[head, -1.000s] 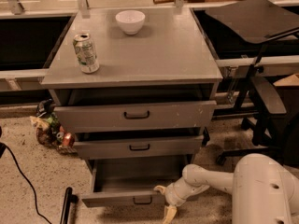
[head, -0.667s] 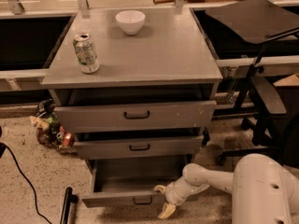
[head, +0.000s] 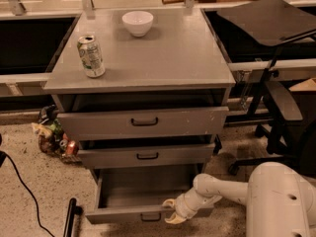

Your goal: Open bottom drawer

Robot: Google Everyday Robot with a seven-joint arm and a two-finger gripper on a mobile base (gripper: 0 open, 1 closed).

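The narrow grey metal bottom drawer (head: 123, 214) sat lowest in the grey metal cabinet, standing well out from the cabinet body with its bare grey inside showing. Its small black loop handle (head: 149, 217) lay on the front panel, near the lower edge of the view. The white robot arm (head: 222, 189) reached in from the right, and the tool (head: 171, 211) sat at the drawer's front panel, just right of that handle. Its pale yellowish fingers (head: 168, 202) were spread apart, one above the other, not closed on the handle.

Above, the mid-sized grey drawer (head: 148, 155) and the tall grey top drawer (head: 143, 122) each stood slightly out. On the grey tabletop (head: 163, 53), a green-and-white drink can (head: 91, 56) stood upright near the left edge, well apart from a white round bowl (head: 138, 22) towards the back. A thin black cable (head: 19, 181) ran across the speckled floor at the left.
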